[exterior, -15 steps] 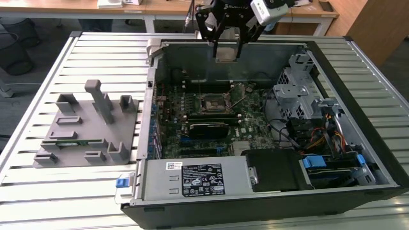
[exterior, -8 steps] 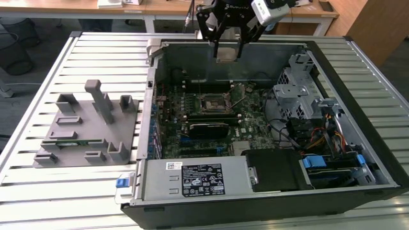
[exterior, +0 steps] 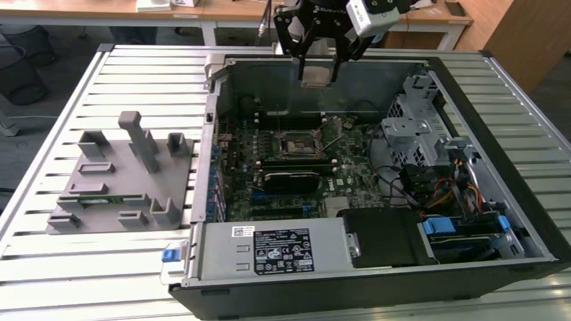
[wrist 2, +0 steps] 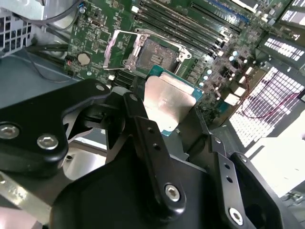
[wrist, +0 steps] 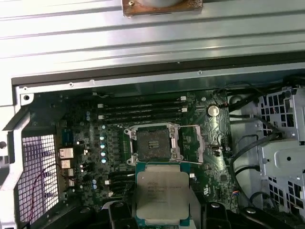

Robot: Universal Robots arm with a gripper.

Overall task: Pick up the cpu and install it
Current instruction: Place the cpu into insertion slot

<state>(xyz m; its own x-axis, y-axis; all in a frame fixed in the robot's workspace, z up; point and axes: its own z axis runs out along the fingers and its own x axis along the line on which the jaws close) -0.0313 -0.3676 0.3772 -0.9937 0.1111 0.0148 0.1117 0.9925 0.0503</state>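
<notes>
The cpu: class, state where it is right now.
Held in the gripper above the open computer case; in the first wrist view the cpu hangs near the empty socket, not in it.

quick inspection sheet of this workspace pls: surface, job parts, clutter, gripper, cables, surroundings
surface: slatted metal table bearing an open computer case and a grey fixture.
job's things: cpu held above the motherboard, apart from the socket, which is empty.
clutter: narrow green stick lying in the grey fixture.
grippers: gripper shut on the cpu, above the open case.
cables: black cables beside the drive cage; orange and yellow wires toward the exterior view's right of the case.
surroundings: wooden desks and waste bins beyond the table.
</notes>
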